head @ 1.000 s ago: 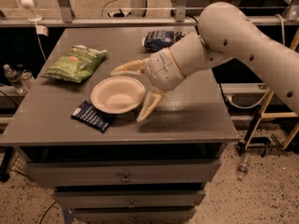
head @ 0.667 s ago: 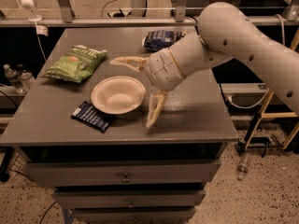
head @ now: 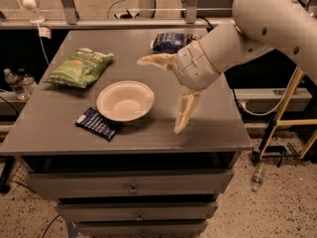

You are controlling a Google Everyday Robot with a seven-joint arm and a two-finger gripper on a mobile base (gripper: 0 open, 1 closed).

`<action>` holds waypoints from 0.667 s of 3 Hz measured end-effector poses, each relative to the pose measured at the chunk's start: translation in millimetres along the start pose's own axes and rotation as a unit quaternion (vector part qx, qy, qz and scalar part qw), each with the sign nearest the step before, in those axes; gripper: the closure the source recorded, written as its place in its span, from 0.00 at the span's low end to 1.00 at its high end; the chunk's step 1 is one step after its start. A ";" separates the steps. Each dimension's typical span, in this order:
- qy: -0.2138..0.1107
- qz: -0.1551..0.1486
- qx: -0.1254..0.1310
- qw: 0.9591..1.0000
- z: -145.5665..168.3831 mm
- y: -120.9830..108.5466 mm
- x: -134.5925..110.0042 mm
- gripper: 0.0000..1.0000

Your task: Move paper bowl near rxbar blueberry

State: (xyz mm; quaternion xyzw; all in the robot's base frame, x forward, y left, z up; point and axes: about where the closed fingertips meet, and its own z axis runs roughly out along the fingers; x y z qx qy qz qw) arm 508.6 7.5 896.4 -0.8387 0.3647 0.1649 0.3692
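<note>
The off-white paper bowl (head: 125, 100) sits upright near the middle of the grey table (head: 64, 133). Its lower left rim lies right beside the rxbar blueberry (head: 97, 123), a small flat navy wrapper with white lettering; whether the rim overlaps it I cannot tell. My gripper (head: 163, 95) is open and empty, just right of the bowl and apart from it. One cream finger (head: 154, 60) points left above the bowl's far side. The other finger (head: 185, 112) points down toward the table's front right.
A green chip bag (head: 79, 67) lies at the table's left. A puffy dark blue snack bag (head: 171, 41) lies at the back, partly behind my arm. The table has drawers below its front edge. A plastic bottle (head: 15, 82) stands off the left side.
My gripper has drawn back to the right, its fingers spread wide. The bowl rests by the navy bar.
</note>
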 end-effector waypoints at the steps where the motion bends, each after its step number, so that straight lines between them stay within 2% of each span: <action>1: 0.045 0.081 0.009 0.996 -57.7 34.3 29.2 0.00; 2: 0.071 0.134 0.021 0.988 -95.4 56.5 55.0 0.00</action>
